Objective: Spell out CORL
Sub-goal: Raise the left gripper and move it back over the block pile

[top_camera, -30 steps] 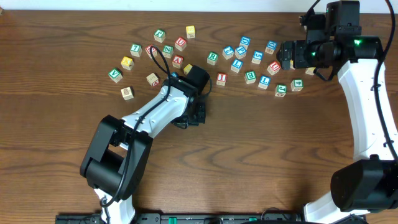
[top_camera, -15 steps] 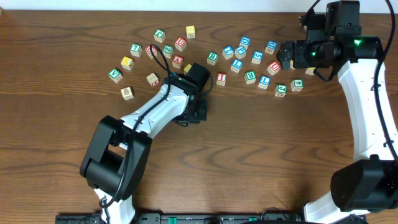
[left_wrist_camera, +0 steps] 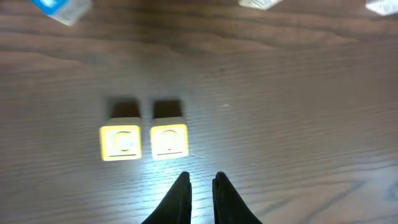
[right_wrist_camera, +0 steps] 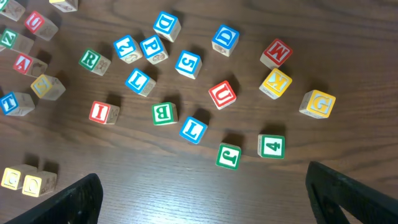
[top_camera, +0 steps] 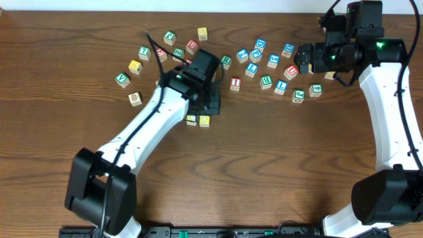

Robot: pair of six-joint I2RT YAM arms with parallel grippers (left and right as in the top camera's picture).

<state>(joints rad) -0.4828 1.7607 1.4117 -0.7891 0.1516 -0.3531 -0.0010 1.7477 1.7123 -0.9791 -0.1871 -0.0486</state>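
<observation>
Two yellow cubes (top_camera: 191,120) (top_camera: 204,121) stand side by side with a small gap between them on the wooden table. In the left wrist view they are the C cube (left_wrist_camera: 120,142) and its right-hand neighbour (left_wrist_camera: 169,140), whose letter is faint. My left gripper (left_wrist_camera: 201,180) is shut and holds nothing, just short of that neighbour; from overhead the left gripper (top_camera: 211,106) sits just behind the pair. A white cube with a green R (right_wrist_camera: 91,60) (top_camera: 226,61) and one with a blue L (right_wrist_camera: 193,129) (top_camera: 281,85) lie in the scatter. My right gripper (right_wrist_camera: 202,174) (top_camera: 304,58) hangs wide open above the right scatter.
Loose letter cubes lie in two groups, a left group (top_camera: 142,53) and a right group (top_camera: 264,63). Among them are a green B (top_camera: 170,37), another blue L (right_wrist_camera: 138,81), a yellow G (right_wrist_camera: 318,103), a yellow K (right_wrist_camera: 275,83) and a red U (right_wrist_camera: 222,94).
My left arm has swung back toward the far side, uncovering the two yellow cubes it was over. The right arm has not moved.
</observation>
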